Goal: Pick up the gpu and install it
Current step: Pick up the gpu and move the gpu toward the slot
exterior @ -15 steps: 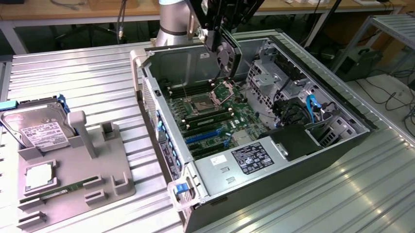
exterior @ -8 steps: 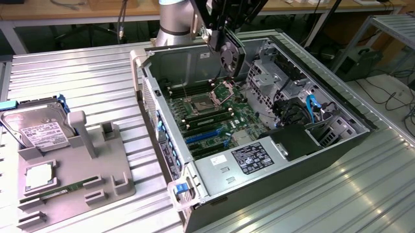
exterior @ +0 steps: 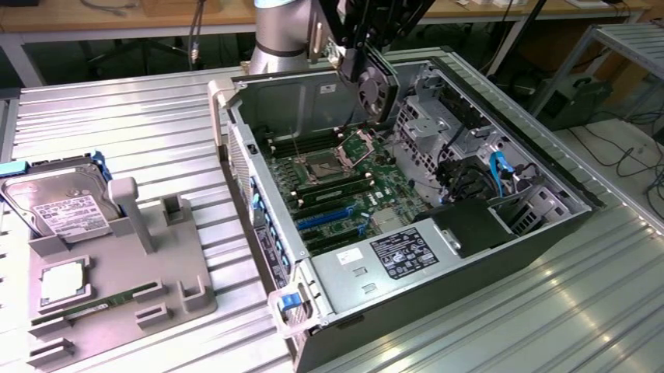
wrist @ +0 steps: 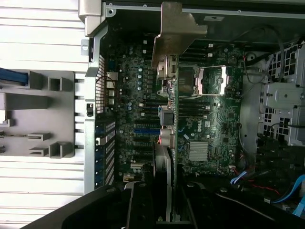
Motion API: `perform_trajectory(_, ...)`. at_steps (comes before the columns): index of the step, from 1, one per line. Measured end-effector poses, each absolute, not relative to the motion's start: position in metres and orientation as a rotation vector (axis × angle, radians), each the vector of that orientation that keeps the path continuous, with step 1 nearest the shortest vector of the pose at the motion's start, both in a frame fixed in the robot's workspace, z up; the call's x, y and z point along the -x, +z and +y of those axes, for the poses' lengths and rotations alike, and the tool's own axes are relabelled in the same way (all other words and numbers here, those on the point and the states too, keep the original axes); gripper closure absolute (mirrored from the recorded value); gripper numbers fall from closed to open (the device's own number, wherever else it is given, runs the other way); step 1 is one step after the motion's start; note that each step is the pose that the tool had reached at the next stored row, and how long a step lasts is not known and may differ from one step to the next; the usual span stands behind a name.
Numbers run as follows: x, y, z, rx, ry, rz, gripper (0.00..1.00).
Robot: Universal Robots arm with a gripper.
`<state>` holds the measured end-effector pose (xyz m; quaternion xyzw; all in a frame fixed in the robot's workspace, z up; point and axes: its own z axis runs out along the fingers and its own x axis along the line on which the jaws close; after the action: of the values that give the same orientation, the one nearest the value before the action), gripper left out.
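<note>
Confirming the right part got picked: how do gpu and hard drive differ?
The gpu hangs on edge in the hand above the open case; the hard drive sits in the grey holder at the exterior view's left. The gpu shows a black fan shroud; the hard drive is silver, white-labelled. Both are flat rectangles.

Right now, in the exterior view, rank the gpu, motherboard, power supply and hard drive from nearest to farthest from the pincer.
1. gpu: gripped in the pincer, above the case.
2. motherboard: inside the case, beneath it.
3. power supply: inside the case, toward the camera.
4. hard drive: outside the case, exterior view's left.
</note>
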<state>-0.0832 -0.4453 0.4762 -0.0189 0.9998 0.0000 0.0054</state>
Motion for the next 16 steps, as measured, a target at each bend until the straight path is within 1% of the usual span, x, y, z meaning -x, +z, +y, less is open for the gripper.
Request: perform_trajectory(16,0.06,0.475,-0.445,0.059,0.0,3.13,0.73)
